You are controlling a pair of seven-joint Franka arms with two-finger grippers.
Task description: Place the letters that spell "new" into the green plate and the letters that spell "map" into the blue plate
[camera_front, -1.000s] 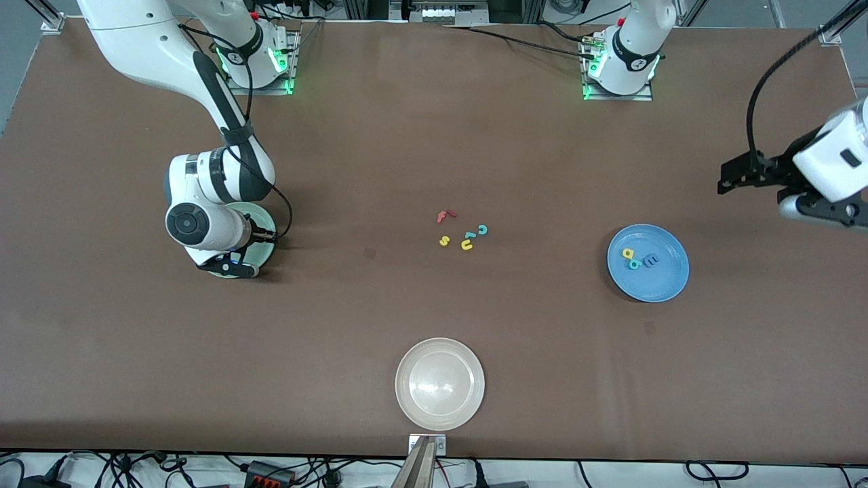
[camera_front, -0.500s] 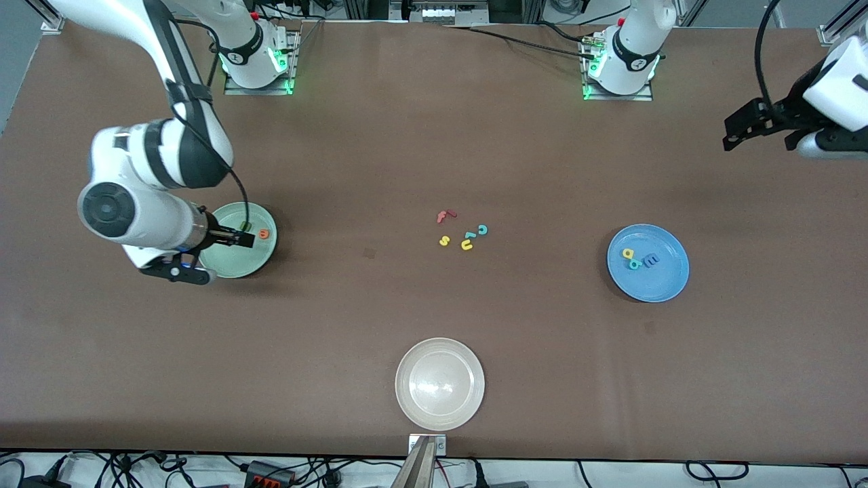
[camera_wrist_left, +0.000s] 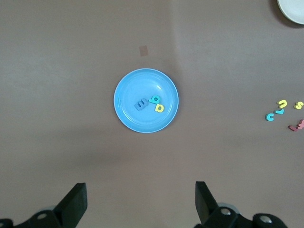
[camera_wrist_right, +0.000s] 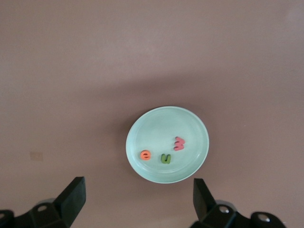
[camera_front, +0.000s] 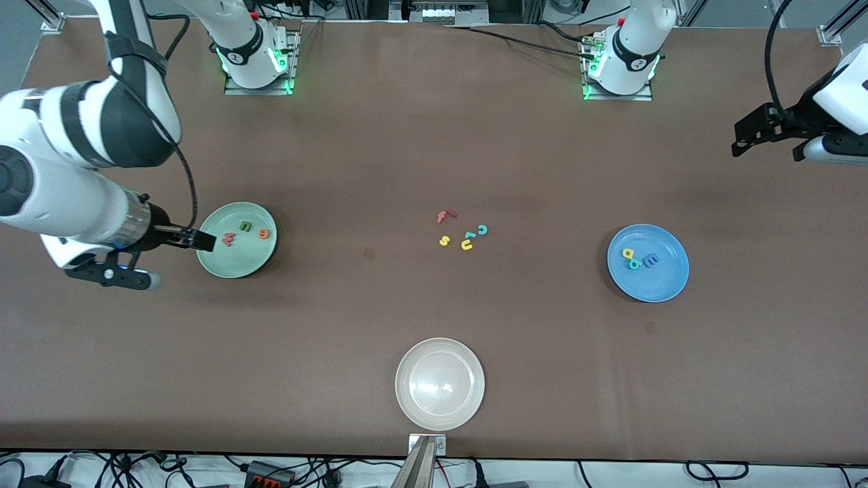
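Observation:
The green plate (camera_front: 239, 268) (camera_wrist_right: 156, 126) holds the dark green n (camera_front: 245, 226) (camera_wrist_right: 166, 158), the orange e (camera_front: 264, 234) (camera_wrist_right: 145, 155) and the salmon-red w (camera_front: 229, 238) (camera_wrist_right: 179, 143). My right gripper (camera_front: 203, 240) (camera_wrist_right: 138, 199) hangs open and empty, high over the plate's edge at the right arm's end. In the blue plate (camera_front: 663, 285) (camera_wrist_left: 135, 118) lie the blue m (camera_front: 651, 259) (camera_wrist_left: 140, 104), the yellow a (camera_front: 628, 253) (camera_wrist_left: 159, 108) and the teal p (camera_front: 635, 264) (camera_wrist_left: 154, 99). The left gripper (camera_front: 744, 139) (camera_wrist_left: 141, 204) is open and empty, raised over the table at the left arm's end.
Loose letters lie mid-table: a red f (camera_front: 445, 215), a yellow s (camera_front: 444, 240), a yellow u (camera_front: 466, 245) and a teal c (camera_front: 482, 230). A white-beige plate (camera_front: 439, 383) sits near the front edge.
The right arm has lifted and drawn back from over the green plate toward its end of the table, uncovering all three letters in it. The left arm has also pulled back.

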